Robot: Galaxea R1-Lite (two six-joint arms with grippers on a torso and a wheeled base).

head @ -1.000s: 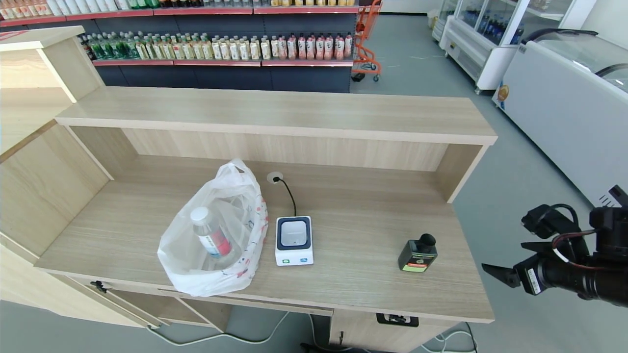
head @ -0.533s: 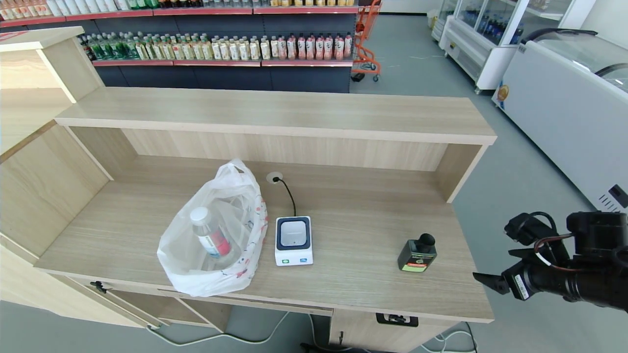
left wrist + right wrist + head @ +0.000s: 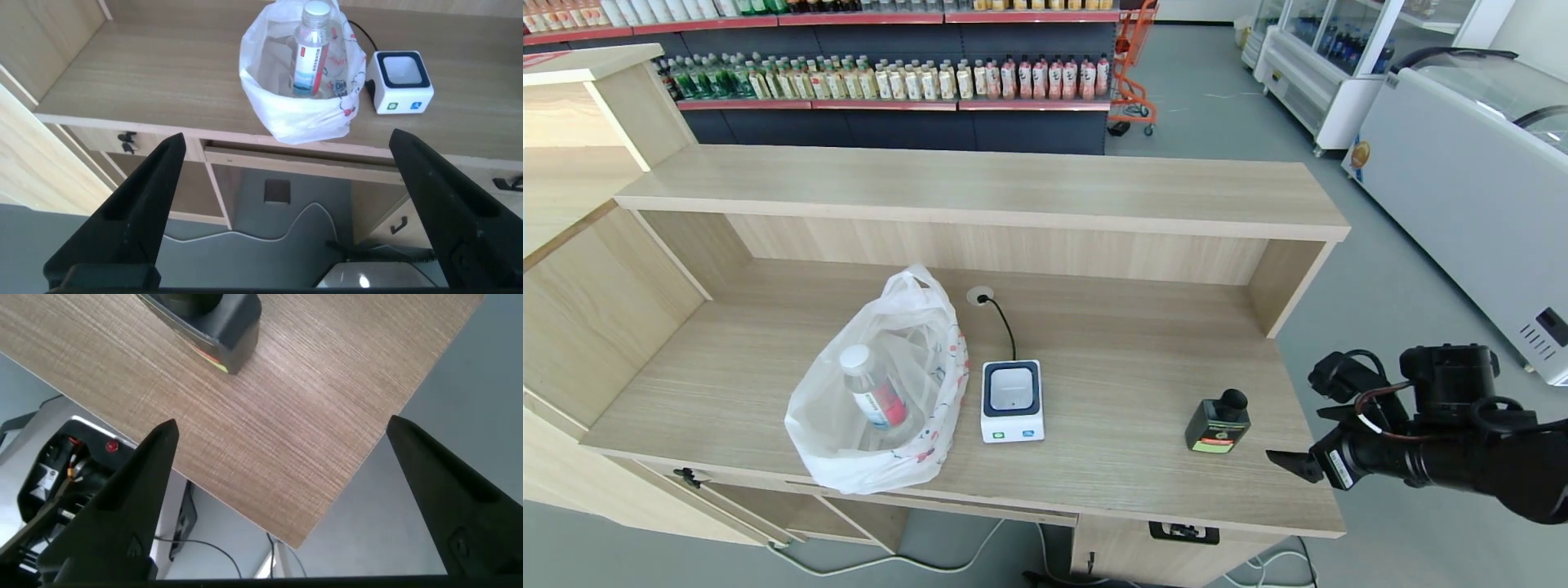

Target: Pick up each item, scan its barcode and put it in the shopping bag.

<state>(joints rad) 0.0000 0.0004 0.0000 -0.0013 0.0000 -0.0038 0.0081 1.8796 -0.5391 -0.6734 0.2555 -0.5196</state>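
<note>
Over the counter (image 3: 310, 384) corner, right pincer (image 3: 280, 425) gapes empty, black bottle (image 3: 221, 327) cropped; left pincer (image 3: 288, 137) gapes likewise.

Bright, even light from overhead where I work, no hard shadows. Soft, short shadows on the counter (image 3: 1111, 367) under the shopping bag (image 3: 931, 408) & by the dark bottle (image 3: 1217, 423). Recess under the top shelf (image 3: 980, 184) is a bit dimmer. Slight sheen on the freezer lid (image 3: 1494, 77). My head view is wide-angle: straight edges bow twd the sides.
</note>
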